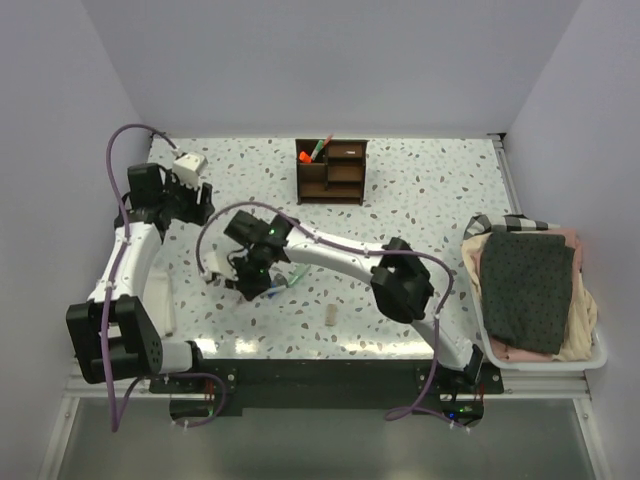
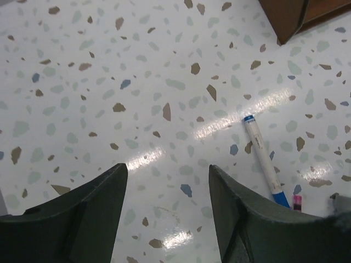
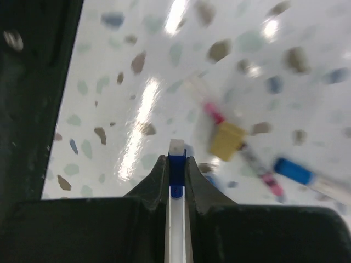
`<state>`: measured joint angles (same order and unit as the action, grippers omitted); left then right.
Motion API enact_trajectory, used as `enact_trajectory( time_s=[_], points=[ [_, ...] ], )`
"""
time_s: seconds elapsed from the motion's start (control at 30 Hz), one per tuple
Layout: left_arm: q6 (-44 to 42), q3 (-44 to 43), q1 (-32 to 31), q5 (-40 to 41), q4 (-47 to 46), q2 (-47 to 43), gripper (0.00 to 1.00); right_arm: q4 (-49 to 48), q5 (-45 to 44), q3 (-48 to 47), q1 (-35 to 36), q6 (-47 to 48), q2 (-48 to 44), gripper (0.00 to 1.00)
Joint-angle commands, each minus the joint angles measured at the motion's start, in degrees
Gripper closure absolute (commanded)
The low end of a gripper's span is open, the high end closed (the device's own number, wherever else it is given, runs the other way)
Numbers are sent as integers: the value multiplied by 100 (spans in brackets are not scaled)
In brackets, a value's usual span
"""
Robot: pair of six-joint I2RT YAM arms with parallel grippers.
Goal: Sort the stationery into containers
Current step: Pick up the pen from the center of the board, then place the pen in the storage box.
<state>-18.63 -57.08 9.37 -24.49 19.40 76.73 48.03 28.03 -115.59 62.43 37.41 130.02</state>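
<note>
Pinching a blue-banded pen (image 3: 176,181), right end effector (image 3: 176,160), barrel mostly hidden; left end effector (image 2: 167,170) apart.

Right jaws clamped tight, seemingly low down; left jaws parted.

walls (image 1: 330,60): plain pale lilac-grey, on three sides. table (image 1: 430,190): glossy white top, speckled brown, blue and green; bright streaks of reflected light. black strip (image 1: 320,370) along near edge.
</note>
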Motion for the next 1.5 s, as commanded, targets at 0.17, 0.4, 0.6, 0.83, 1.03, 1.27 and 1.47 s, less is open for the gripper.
enact_trajectory(
  time_s=[0.17,0.4,0.6,0.83,1.03,1.27,1.47],
  points=[
    [-289,-1454,-354,-375,644,272,34,-4608,-38,-63,-2312,-3697,-1855,100],
    [-142,-1630,-1517,463,863,675,32,-7754,-1281,1916,-3009,-3547,-2218,100],
    [-263,-2035,-1508,480,1110,1151,33,-9003,-1414,2286,-3281,-4189,-1805,100],
    [-571,-2281,-1508,331,1435,1459,32,-10013,-1450,2348,-3492,-4303,-1155,100],
    [-597,-2316,-1508,340,1602,1670,33,-10287,-1362,2032,-3589,-4356,-496,100],
    [-589,-2527,-1508,392,1550,2003,33,-10402,-1283,1865,-3616,-4303,-91,100],
    [-562,-2642,-1508,331,1497,2179,33,-10498,-1283,1900,-3616,-4207,94,100]
  ],
)
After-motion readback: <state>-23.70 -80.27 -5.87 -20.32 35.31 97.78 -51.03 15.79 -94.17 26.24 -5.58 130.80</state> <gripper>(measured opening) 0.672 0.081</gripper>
